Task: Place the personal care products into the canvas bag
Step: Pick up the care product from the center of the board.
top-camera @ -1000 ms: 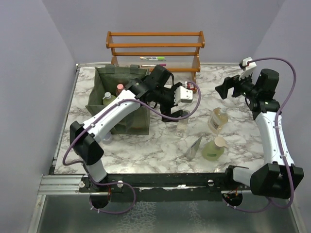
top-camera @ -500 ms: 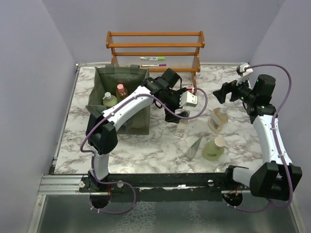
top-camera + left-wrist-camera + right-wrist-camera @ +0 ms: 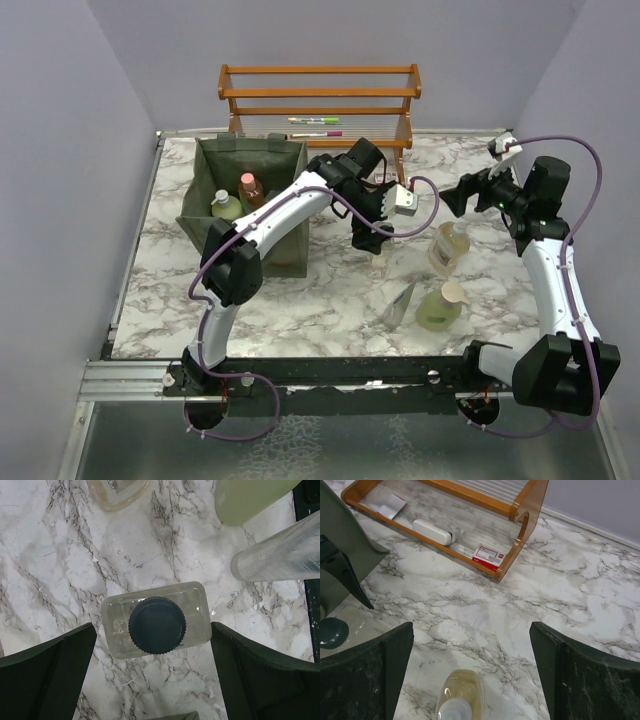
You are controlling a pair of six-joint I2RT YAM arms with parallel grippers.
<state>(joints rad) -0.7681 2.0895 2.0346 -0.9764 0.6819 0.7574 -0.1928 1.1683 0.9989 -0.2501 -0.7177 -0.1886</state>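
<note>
Picking is the step in hand. The canvas bag (image 3: 200, 195) at the left holds a pale green bottle (image 3: 224, 205) and an orange bottle (image 3: 249, 187). At its three o'clock the left gripper (image 3: 374, 243) hangs over the clear bottle (image 3: 157, 625), fingers (image 3: 50, 670) spread on both sides, not touching. Next it must descend and close. Grey pouch (image 3: 400, 303) and pump bottles (image 3: 450, 245) wait from three to five o'clock of it. The right gripper (image 3: 452, 193), spread too, holds nothing.

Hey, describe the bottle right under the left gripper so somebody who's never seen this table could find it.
Look at the marble table, just right of the olive canvas bag, where the left gripper hangs open. Directly beneath it stands a clear bottle, upright. Unlike the amber pump bottle, green pump bottle and grey pouch nearby, it is colourless with a ribbed black screw cap.
</note>
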